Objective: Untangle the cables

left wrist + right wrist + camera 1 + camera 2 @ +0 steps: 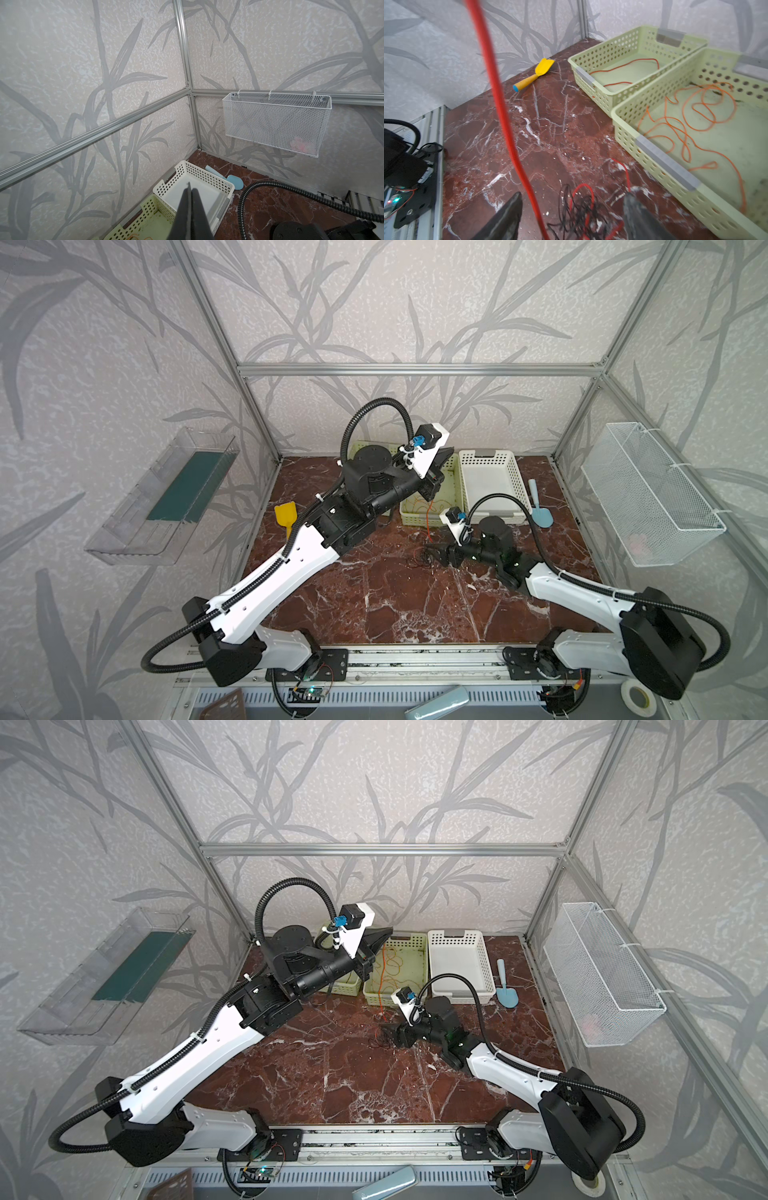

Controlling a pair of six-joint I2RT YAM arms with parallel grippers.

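Right gripper (574, 218), jaws spread, hangs low over a thin black cable (579, 220) bunched with loops of thin red cable (500, 108) on the red marble tabletop (550, 124). One red strand rises steeply out of the wrist view. Left gripper (190, 187), fingers pressed together, hovers above a pale green perforated plastic basket (627, 135) holding loosely curled thin orange cable (708, 116). The neighbouring green basket (602, 55) holds a reddish strand.

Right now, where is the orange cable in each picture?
In a top view: the orange cable curls in the green basket at the back, middle.
In a top view: again in that basket, back middle.
Left wrist: few loops peek out in that basket, beside the white basket.
Right wrist: big loops fill the nearer of two green baskets.
Shared landmark: the green basket holding it.
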